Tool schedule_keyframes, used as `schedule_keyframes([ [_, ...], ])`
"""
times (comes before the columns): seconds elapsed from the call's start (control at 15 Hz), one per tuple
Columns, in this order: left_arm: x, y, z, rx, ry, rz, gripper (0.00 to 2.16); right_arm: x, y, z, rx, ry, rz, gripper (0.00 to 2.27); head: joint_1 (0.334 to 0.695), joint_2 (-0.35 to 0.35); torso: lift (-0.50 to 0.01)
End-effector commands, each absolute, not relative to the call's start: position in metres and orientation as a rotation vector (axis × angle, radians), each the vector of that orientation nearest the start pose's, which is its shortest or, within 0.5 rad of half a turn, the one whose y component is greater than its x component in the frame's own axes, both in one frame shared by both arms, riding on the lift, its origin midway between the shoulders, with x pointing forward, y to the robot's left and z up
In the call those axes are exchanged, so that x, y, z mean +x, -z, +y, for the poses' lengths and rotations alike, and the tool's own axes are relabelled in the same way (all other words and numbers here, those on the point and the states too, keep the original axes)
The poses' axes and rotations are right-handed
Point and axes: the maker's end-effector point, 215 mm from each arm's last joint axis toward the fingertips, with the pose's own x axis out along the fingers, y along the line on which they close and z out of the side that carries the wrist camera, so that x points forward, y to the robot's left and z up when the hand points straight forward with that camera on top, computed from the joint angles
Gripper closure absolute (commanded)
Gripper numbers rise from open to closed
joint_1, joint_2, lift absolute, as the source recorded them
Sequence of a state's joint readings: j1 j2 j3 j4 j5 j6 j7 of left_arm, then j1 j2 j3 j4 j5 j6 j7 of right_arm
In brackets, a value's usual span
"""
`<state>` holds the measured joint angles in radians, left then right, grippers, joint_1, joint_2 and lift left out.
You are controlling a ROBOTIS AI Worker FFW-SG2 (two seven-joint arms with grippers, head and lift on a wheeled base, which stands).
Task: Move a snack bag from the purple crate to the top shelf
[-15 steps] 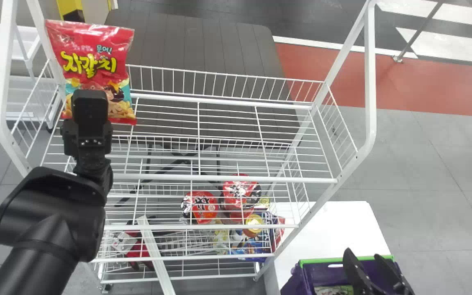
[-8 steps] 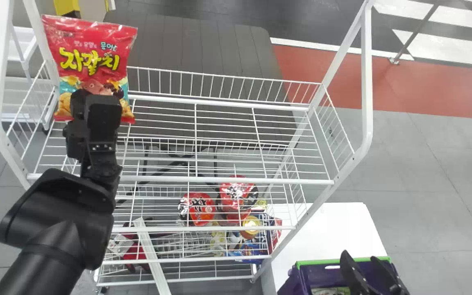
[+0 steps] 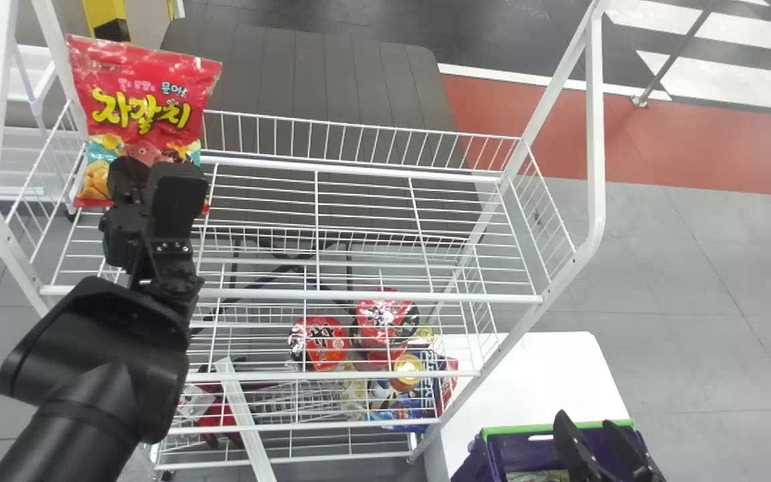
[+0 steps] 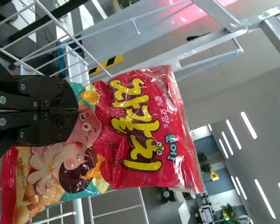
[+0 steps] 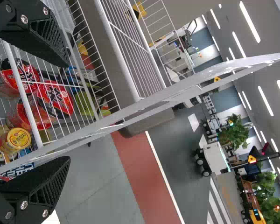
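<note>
In the head view, the left gripper (image 3: 130,182) was at the left end of the top shelf (image 3: 372,295) of a white wire rack, with the red, glossy plastic snack bag (image 3: 144,100) upright at it; whether the bag touched the shelf, I could not tell. The right gripper (image 3: 586,422) was over the purple plastic crate with a green rim (image 3: 526,430), near the white, smooth tabletop (image 3: 539,371). Two round red-lidded noodle bowls (image 3: 320,343) sat lower in the rack.

In the left wrist view, the left gripper (image 4: 76,112) had its jaws closed on the bag's printed face — pinching its lower part.

In the right wrist view, the right gripper (image 5: 69,112) had its jaws wide apart — a yellow-lidded jar (image 5: 18,138) lay beyond them in the rack.
</note>
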<state>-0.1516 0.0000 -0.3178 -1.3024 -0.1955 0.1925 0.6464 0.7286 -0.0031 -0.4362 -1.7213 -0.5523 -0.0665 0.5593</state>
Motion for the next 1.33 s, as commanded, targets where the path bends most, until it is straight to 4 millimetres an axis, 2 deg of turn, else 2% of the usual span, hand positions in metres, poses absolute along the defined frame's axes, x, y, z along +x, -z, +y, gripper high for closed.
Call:
schedule_keyframes([
  [0.0,0.6,0.41,0.197,0.362,-0.348,0.167,1.18,0.277,0.498,-0.382,0.408,0.001,0.269,0.11,0.695,-0.234,0.01],
  [0.13,0.6,0.406,0.2,0.364,-0.371,0.158,0.55,0.277,0.498,-0.382,0.413,0.001,0.265,0.11,0.695,-0.232,0.01],
  [0.27,0.6,0.404,0.201,0.364,-0.375,0.155,0.1,0.276,0.498,-0.383,0.416,0.002,0.267,0.11,0.695,-0.229,0.01],
  [0.6,0.597,0.402,0.203,0.371,-0.396,0.148,0.07,0.276,0.498,-0.383,0.418,0.003,0.267,0.11,0.695,-0.225,0.01],
  [0.73,0.587,0.411,0.198,0.375,-0.384,0.164,0.08,0.276,0.498,-0.384,0.417,0.004,0.266,0.11,0.695,-0.225,0.01],
  [0.87,0.579,0.411,0.191,0.38,-0.374,0.179,0.08,0.276,0.498,-0.385,0.416,0.005,0.266,0.11,0.695,-0.233,0.01],
  [1.27,0.553,0.393,0.169,0.353,-0.343,0.154,0.08,0.275,0.499,-0.385,0.418,0.005,0.27,0.11,0.695,-0.268,0.01],
])
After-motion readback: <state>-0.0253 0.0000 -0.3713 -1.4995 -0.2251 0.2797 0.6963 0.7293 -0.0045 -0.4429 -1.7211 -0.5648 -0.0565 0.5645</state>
